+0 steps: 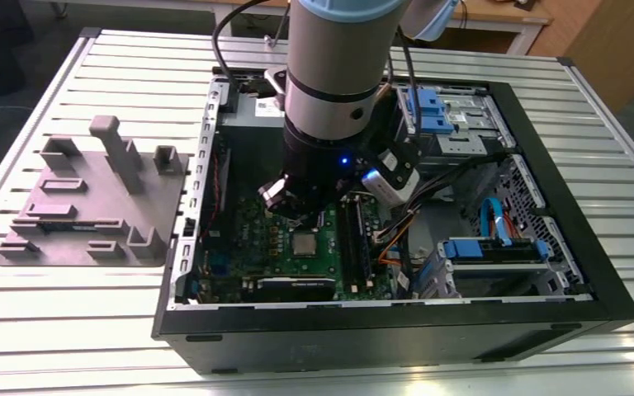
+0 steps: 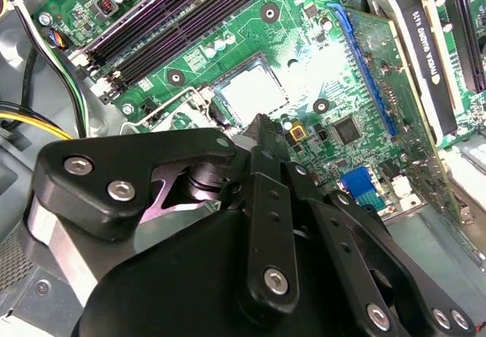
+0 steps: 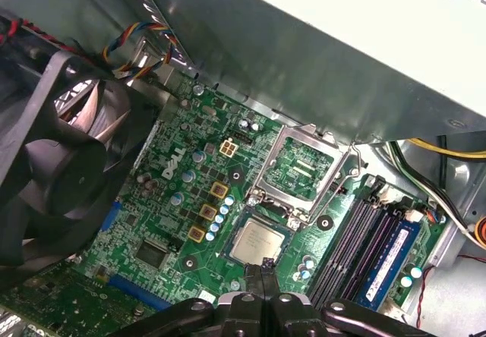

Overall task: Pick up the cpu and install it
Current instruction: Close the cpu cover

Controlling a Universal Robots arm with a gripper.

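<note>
The cpu [image 3: 258, 242] is a small silver square lying flat in its socket on the green motherboard [image 3: 175, 200] inside the open computer case [image 1: 405, 330]. It also shows in the exterior view, cpu [image 1: 304, 242], and in the second wrist view, cpu [image 2: 250, 94]. The socket's metal retention frame [image 3: 300, 166] stands flipped open beside it. My gripper [image 3: 263, 270] hovers just above one edge of the chip, its black fingers pressed together with nothing between them. In the second wrist view the gripper [image 2: 264, 130] tips sit beside the socket.
A grey moulded tray [image 1: 86, 206] with upright posts lies on the slatted table at the exterior view's left. Inside the case are a black fan [image 3: 61, 147], memory slots [image 3: 364, 238], a grey box [image 3: 342, 48], blue drive brackets [image 1: 438, 111] and loose cables [image 1: 405, 223].
</note>
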